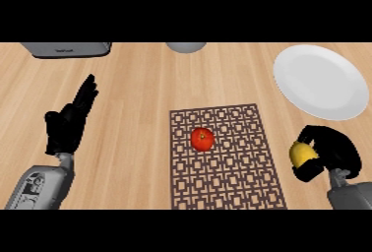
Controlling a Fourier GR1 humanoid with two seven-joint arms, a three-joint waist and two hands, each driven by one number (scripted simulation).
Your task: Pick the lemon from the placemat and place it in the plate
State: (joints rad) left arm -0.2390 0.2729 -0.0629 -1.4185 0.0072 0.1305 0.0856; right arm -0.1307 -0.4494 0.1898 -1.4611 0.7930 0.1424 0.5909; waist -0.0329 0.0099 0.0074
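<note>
Just right of the brown lattice-patterned placemat (232,177), the right hand (334,147) is curled round the yellow oval lemon (301,153). The left hand (65,125) shows left of it, fingers straight.

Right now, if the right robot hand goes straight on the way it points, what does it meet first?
Likely the white plate: the right robot hand, curled round the lemon, points away and slightly left, with only counter before the plate's near rim. Its height is unclear.
</note>
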